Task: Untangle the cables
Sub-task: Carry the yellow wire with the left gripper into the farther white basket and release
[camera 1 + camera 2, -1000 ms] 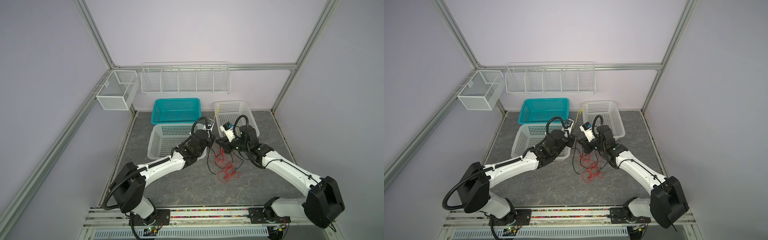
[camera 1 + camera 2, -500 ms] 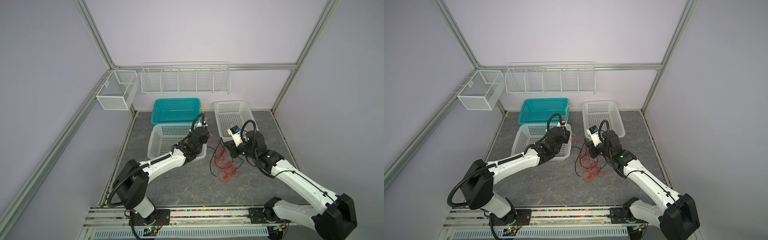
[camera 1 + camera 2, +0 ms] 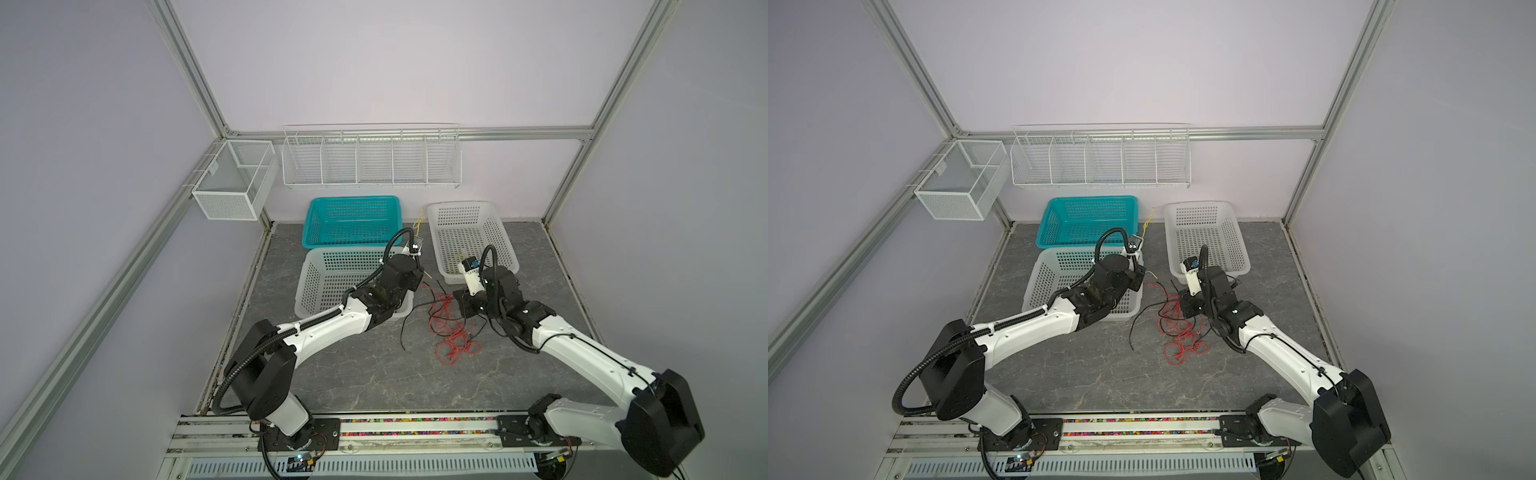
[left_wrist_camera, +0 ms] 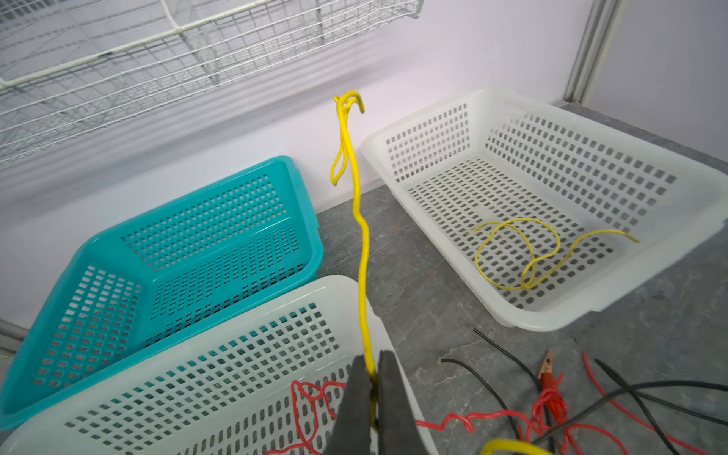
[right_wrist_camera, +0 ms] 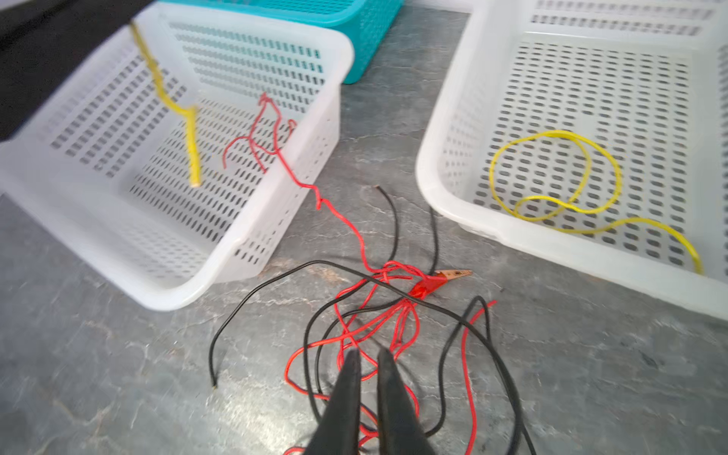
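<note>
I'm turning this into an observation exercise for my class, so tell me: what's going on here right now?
Two robot arms are working on a tangle of red and black cables lying on the table. The left gripper is clamped on a yellow cable, holding it up above the edge of the near white basket. The right gripper, jaws slightly apart, hovers at the tangle. Another yellow cable lies in the white basket on the right. Most of the untangling remains.

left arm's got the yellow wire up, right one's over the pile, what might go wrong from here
1. The right gripper, jaws slightly apart over the tangle, may pinch red and black strands together and tighten the knot.
2. One red cable drapes over the near white basket's rim; pulling the pile could drag that basket.
</note>
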Controlling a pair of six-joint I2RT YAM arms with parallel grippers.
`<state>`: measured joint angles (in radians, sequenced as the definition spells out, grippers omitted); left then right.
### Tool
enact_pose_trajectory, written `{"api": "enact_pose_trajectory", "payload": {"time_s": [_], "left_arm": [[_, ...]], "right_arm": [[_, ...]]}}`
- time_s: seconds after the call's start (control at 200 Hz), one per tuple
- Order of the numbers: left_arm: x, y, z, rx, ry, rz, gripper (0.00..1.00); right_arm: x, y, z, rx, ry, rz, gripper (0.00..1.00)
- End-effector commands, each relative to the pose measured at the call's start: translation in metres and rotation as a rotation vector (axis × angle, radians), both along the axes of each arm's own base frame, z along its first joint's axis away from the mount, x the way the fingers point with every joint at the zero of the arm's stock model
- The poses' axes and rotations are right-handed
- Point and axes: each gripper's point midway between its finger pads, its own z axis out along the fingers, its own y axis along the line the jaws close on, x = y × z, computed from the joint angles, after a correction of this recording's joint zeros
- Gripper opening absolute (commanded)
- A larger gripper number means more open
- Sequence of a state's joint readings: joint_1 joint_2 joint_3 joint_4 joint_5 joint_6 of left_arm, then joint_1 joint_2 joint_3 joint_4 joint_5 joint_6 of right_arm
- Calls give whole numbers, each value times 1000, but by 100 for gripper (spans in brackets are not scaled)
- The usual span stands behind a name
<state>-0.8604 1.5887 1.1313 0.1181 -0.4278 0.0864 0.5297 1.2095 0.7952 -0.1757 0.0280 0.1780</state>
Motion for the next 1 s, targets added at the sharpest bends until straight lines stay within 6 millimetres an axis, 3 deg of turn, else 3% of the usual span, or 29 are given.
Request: {"api": "enact_pose_trajectory", "payload": {"time_s": [0.0, 0.095, 0.18, 0.305, 0.46, 0.615, 0.785, 0.995], "left_arm": [[1, -26, 23, -9, -13, -95, 0], [8, -44, 17, 18, 28, -134, 0], [15, -59, 6, 50, 71, -159, 0], [26, -80, -6, 94, 99, -195, 0], [38, -104, -21, 165, 139, -252, 0], [51, -120, -24, 150, 152, -275, 0], [69, -125, -17, -10, 227, -322, 0], [83, -133, -23, -24, 277, -335, 0]], "right_arm": [[6, -39, -1, -40, -26, -211, 26], [6, -69, 7, -59, -50, -340, 36], [3, -89, 16, -51, -61, -415, 51], [-2, -109, 25, -33, -68, -480, 68], [-9, -126, 29, -46, -66, -536, 81], [-14, -144, 25, -84, -51, -593, 85], [-16, -155, 15, -106, -34, -627, 87], [-16, -158, 14, -74, -52, -638, 89]]}}
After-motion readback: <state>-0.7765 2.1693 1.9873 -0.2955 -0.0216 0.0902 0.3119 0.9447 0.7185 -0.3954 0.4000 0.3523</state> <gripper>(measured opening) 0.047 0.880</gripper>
